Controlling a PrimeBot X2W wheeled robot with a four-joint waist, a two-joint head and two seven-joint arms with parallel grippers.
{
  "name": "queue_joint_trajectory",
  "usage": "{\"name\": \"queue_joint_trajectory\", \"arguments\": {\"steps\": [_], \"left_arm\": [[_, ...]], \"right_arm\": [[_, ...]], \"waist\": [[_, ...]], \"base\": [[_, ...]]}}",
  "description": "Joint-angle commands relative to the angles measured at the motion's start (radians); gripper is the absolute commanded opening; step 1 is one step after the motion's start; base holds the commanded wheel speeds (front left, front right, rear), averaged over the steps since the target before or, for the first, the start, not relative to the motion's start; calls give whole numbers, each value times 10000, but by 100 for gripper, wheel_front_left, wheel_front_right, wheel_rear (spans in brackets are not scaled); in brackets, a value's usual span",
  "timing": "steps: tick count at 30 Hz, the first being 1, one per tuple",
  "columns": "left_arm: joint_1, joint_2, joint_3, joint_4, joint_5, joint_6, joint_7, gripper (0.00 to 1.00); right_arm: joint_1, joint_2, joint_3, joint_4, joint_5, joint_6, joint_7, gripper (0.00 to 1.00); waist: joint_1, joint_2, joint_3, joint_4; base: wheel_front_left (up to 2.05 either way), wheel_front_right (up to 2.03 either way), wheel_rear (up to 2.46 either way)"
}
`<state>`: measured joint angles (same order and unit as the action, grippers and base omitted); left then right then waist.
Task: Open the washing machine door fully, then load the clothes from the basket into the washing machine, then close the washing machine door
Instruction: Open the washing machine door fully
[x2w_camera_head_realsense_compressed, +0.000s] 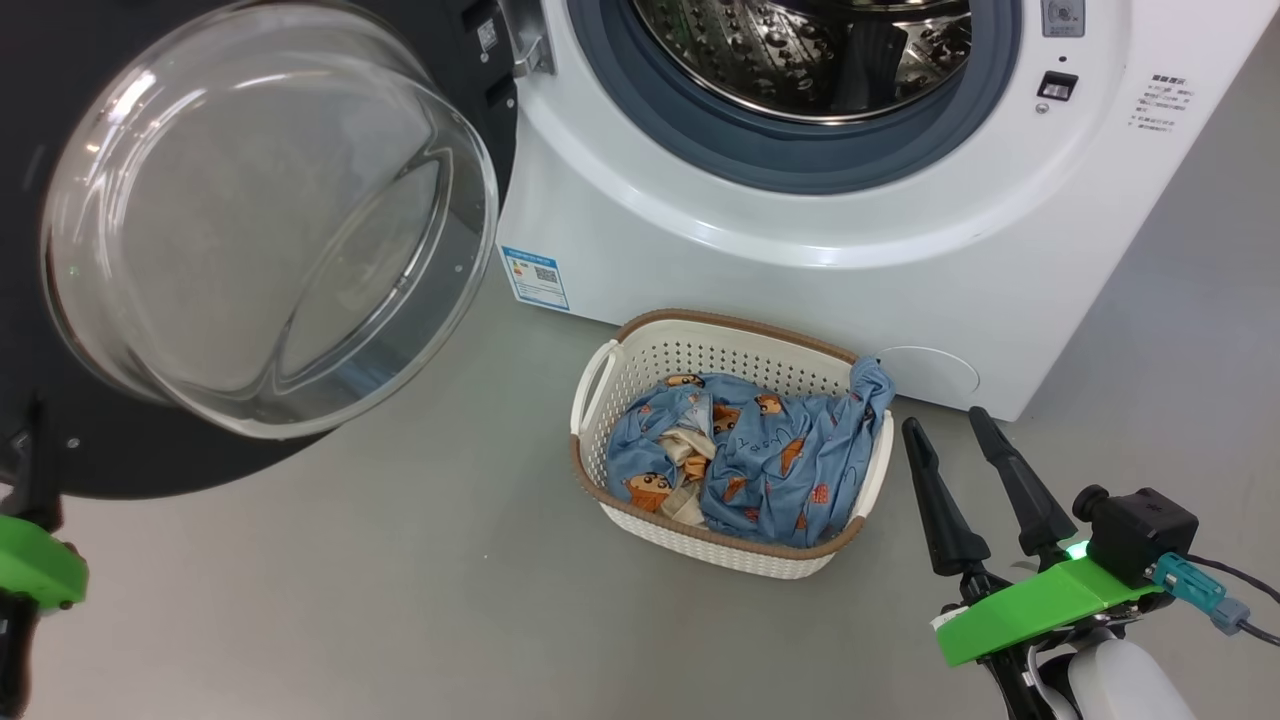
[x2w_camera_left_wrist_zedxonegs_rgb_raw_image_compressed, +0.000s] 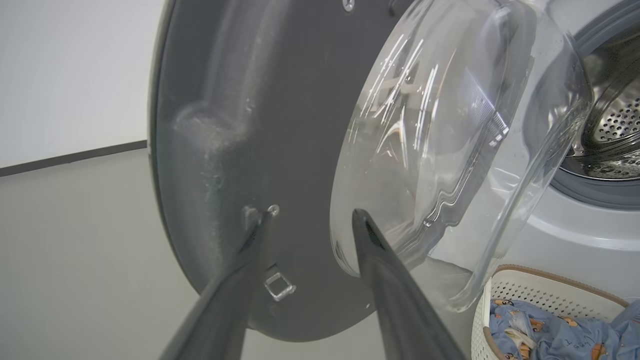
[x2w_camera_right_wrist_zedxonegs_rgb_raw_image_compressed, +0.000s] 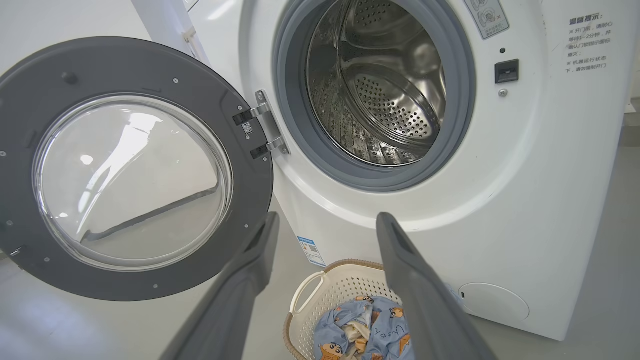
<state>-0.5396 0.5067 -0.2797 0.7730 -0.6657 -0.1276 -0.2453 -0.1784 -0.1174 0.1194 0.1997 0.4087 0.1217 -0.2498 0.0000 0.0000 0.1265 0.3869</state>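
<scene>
Far left: left gripper (x2w_camera_left_wrist_zedxonegs_rgb_raw_image_compressed: 314, 215), close up against the inner face of the washing machine door (x2w_camera_head_realsense_compressed: 120, 470). Holds nothing; jaws parted, one finger before the grey ring by a small clear latch piece (x2w_camera_left_wrist_zedxonegs_rgb_raw_image_compressed: 279, 287), the other before the glass bowl (x2w_camera_head_realsense_compressed: 270, 220). Door itself: swung wide on its hinge (x2w_camera_right_wrist_zedxonegs_rgb_raw_image_compressed: 262, 127), bowl bulging toward the room. Right of that, the washing machine (x2w_camera_head_realsense_compressed: 900, 290), steel drum (x2w_camera_right_wrist_zedxonegs_rgb_raw_image_compressed: 390, 100) open to view. On the floor (x2w_camera_head_realsense_compressed: 400, 560) just in front of it, the basket (x2w_camera_head_realsense_compressed: 700, 350), with the clothes (x2w_camera_head_realsense_compressed: 760, 460) bunched inside, one blue corner draped over the right rim. Further right: right gripper (x2w_camera_head_realsense_compressed: 945, 420), just beside the basket. Jaws spread wide, empty.
</scene>
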Motion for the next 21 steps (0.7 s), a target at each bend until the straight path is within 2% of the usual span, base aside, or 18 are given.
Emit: {"name": "queue_joint_trajectory", "arguments": {"steps": [1, 5, 12, 21], "left_arm": [[59, 634, 468, -454, -96, 8, -120, 100], [410, 568, 587, -1018, -96, 75, -142, 100], [1508, 340, 1077, -2612, 73, 577, -160, 100], [2833, -229, 1568, -4718, 487, 1125, -163, 100]], "right_arm": [[-65, 72, 274, -292, 58, 90, -120, 100], [-65, 69, 322, -307, 52, 90, -120, 100], [-79, 34, 407, -405, 12, 90, -120, 100], [-28, -47, 428, -490, -66, 90, -120, 100]], "waist": [[0, 0, 55, -62], [0, 0, 71, -154], [0, 0, -44, -530], [0, 0, -164, -1287]], "base": [[0, 0, 0], [0, 0, 0], [0, 0, 0], [0, 0, 0]]}}
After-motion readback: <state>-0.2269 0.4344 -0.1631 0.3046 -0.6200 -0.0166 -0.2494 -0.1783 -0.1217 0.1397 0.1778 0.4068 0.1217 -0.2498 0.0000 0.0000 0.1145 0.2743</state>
